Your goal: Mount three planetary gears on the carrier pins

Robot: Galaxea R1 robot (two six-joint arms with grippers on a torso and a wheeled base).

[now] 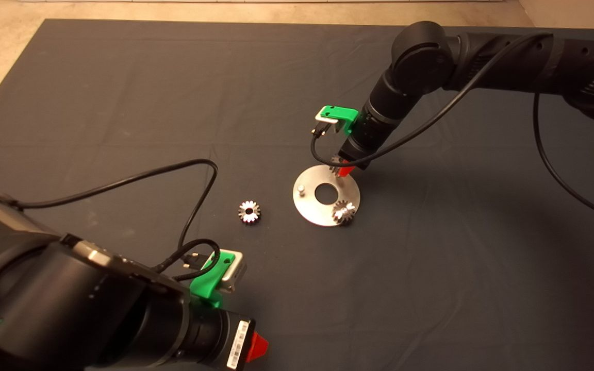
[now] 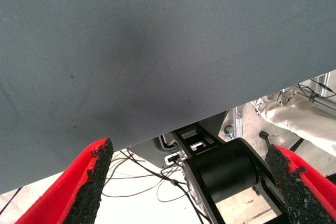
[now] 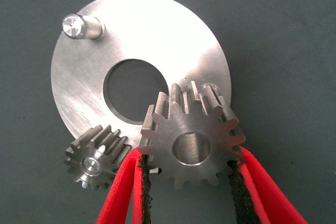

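Left tool point(image 2: 191, 182): parked at the near left of the bench, fingers spread wide, holding nothing.
Loose gear point(image 1: 249, 211): flat on the mat point(image 1: 121, 103), just left of the disc point(image 1: 310, 206).
Bare pin point(image 3: 81, 27): upright on the disc's left side.
Seated gear point(image 3: 96, 162): on its pin at the disc's near edge.
Right tool point(image 3: 189, 192): over the disc's far-right edge, fingers clamped on the flanks of the third gear point(image 3: 191, 137), its bore not yet over a pin.
Handling: likely small, stiff, heavy for its size, slippery steel; best pinched across the teeth, leaving the bore clear.
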